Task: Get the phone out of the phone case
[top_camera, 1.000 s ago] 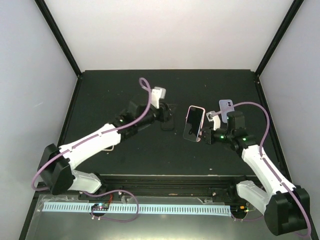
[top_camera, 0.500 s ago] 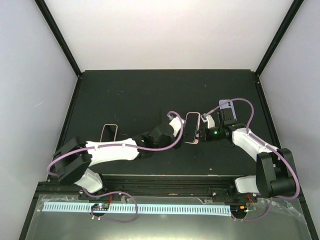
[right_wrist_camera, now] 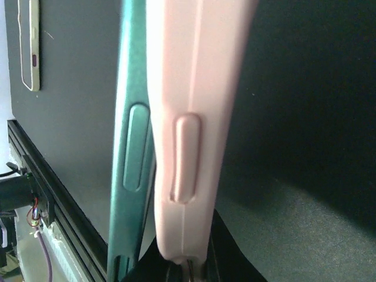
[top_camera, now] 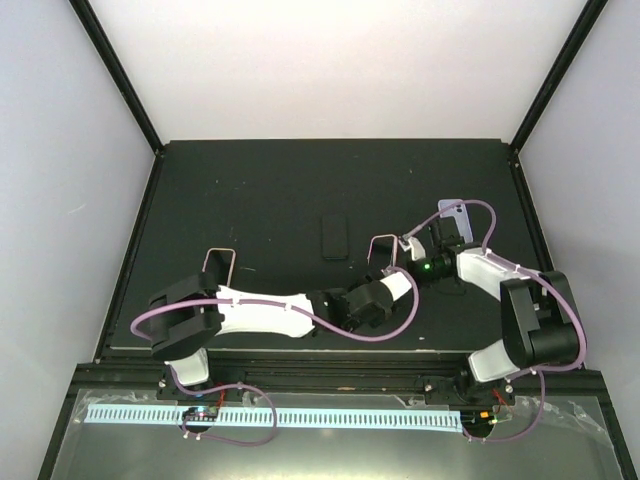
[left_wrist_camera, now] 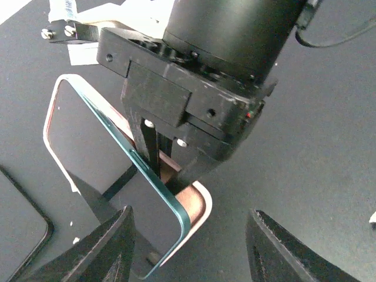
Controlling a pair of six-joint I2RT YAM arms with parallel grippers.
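From above, the table is plain, but the case is a mere sliver. The left wrist view shows more: the right gripper is clamped on the pink case and the teal phone leans partly out. The left gripper is parted by the phone's corner, contact unclear.

High rear overview; wrist views close on phone
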